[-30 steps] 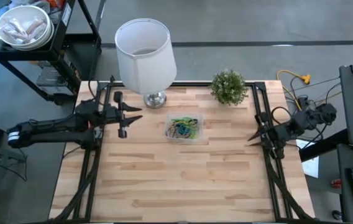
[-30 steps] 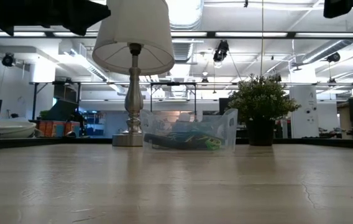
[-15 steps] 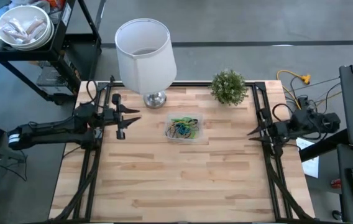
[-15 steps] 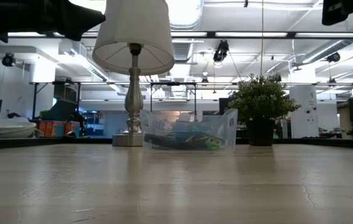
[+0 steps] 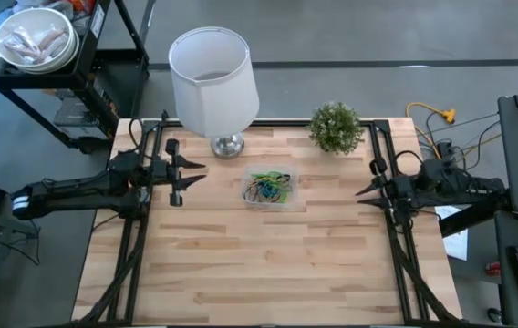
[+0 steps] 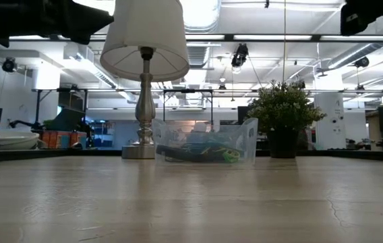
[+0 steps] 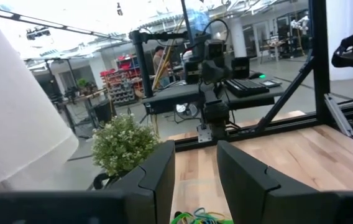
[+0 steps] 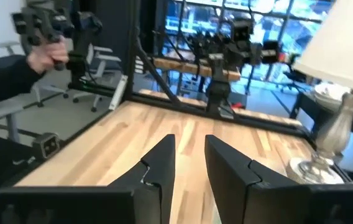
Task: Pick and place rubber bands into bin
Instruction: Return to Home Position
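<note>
High view shows the bin point(image 5: 270, 189) on the table point(image 5: 268, 264), roughly midway between the two sets of jaws and well apart from both, with the rubber bands point(image 5: 269, 187) heaped inside it. The left arm point(image 5: 86, 191) hangs over one table edge, the right arm point(image 5: 432, 182) over the opposite. The left jaws and right jaws each face the bin, narrowly parted, holding nothing.

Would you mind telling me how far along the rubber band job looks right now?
Done: the rubber bands lie in the bin, and no loose ones show on the table. In hand: nothing; the left gripper and right gripper are open and empty at the table's side edges. Left: seemingly only parking the arms.
</note>
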`<act>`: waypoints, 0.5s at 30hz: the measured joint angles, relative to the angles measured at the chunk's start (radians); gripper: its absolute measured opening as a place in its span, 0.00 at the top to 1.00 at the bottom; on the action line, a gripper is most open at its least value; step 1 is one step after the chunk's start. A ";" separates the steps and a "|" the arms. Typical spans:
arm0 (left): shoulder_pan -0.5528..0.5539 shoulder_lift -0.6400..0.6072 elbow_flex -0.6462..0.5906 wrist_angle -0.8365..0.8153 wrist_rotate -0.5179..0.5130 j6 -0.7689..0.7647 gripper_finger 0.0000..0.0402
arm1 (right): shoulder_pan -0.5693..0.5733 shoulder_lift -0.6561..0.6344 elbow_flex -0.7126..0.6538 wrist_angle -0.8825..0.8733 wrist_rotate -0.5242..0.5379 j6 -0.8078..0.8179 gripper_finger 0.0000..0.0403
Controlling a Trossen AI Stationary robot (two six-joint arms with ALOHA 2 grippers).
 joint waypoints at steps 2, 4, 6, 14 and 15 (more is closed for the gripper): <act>0.000 0.000 0.000 -0.003 0.006 -0.001 0.74 | -0.021 0.018 -0.002 0.003 0.000 -0.004 0.80; 0.000 0.000 -0.004 -0.006 0.006 -0.002 0.74 | -0.033 0.027 -0.002 0.004 0.000 -0.008 0.81; 0.000 -0.001 -0.019 -0.006 0.006 -0.002 0.74 | -0.038 0.028 -0.003 0.002 0.006 -0.009 0.82; 0.000 -0.042 -0.174 0.047 0.006 -0.029 0.74 | -0.040 -0.006 -0.098 0.125 0.013 -0.032 0.83; 0.000 -0.058 -0.197 0.074 0.006 -0.037 0.74 | -0.040 -0.014 -0.115 0.141 0.017 -0.034 0.83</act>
